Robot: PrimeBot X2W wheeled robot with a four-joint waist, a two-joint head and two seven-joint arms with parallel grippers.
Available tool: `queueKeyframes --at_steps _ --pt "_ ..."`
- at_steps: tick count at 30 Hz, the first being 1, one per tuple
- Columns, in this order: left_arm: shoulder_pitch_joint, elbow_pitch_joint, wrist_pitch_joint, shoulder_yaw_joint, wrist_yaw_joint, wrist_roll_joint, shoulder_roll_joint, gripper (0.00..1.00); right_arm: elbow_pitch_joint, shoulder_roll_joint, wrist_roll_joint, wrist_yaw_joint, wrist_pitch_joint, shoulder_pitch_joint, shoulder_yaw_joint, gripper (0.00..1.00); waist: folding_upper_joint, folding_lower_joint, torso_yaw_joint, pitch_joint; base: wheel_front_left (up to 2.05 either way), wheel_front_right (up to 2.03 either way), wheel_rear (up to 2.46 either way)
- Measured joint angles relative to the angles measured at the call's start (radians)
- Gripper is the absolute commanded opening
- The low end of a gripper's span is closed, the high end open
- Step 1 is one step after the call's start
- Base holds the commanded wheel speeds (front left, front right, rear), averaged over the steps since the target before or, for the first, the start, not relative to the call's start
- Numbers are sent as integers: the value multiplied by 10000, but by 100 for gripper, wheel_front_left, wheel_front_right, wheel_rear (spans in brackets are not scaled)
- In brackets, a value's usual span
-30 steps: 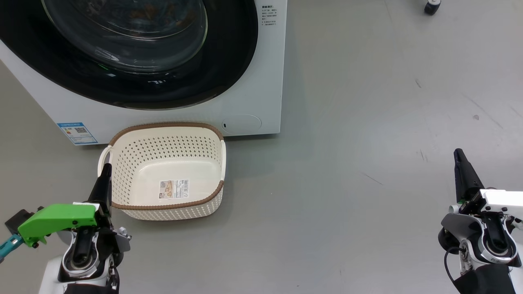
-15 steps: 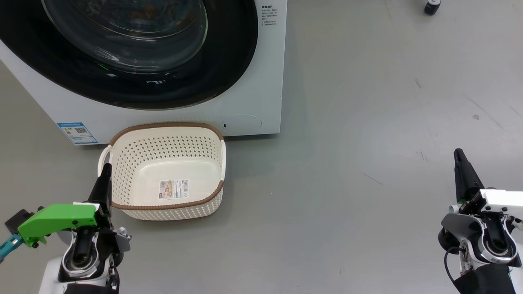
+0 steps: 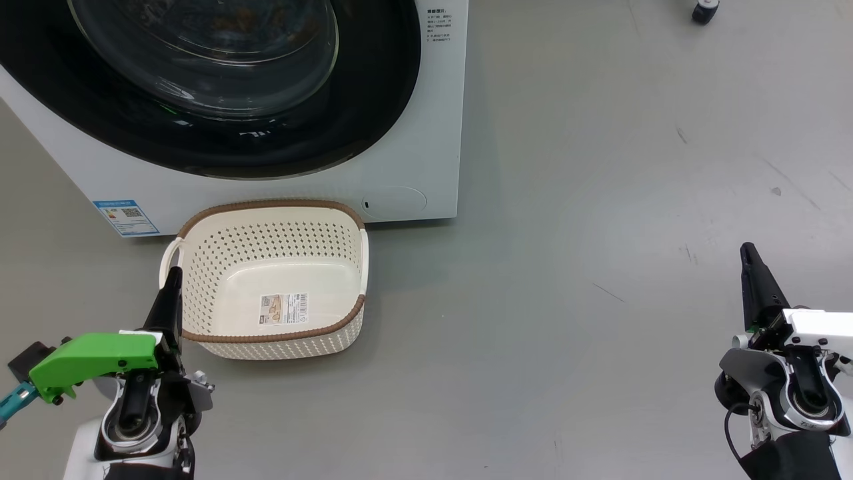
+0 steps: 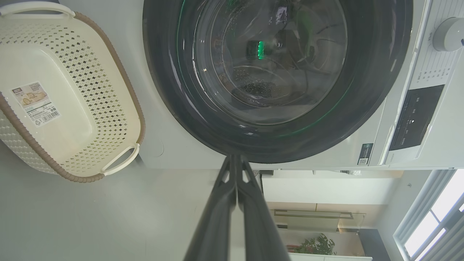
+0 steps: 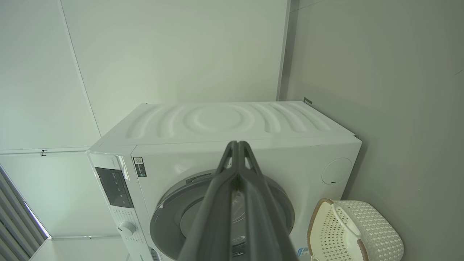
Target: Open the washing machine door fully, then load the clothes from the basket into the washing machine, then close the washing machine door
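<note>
The washing machine (image 3: 426,133) is white and stands at the top left of the head view. The washing machine door (image 3: 373,107), with its black rim and glass bowl, lies flush against the front, also in the left wrist view (image 4: 275,72). The basket (image 3: 266,243) sits on the floor against the machine's base and holds nothing but a barcode sticker. The clothes are out of view. My left gripper (image 3: 174,273) is shut and empty, its tip at the basket's left handle. My right gripper (image 3: 748,248) is shut and empty, far right over bare floor.
Grey floor (image 3: 566,280) stretches open to the right of the machine. A caster wheel (image 3: 705,10) shows at the top right edge. The control panel (image 4: 413,119) and a knob (image 4: 449,32) sit on the machine's upper front. A blue label (image 3: 126,217) marks its lower left corner.
</note>
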Motion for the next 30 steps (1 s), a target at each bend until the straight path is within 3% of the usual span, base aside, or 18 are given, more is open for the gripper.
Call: queueKeyframes --at_steps 30 --pt "0 0 0 -2 0 0 0 0 -2 0 0 0 0 0 0 0 0 0 0 0 0 0 0"
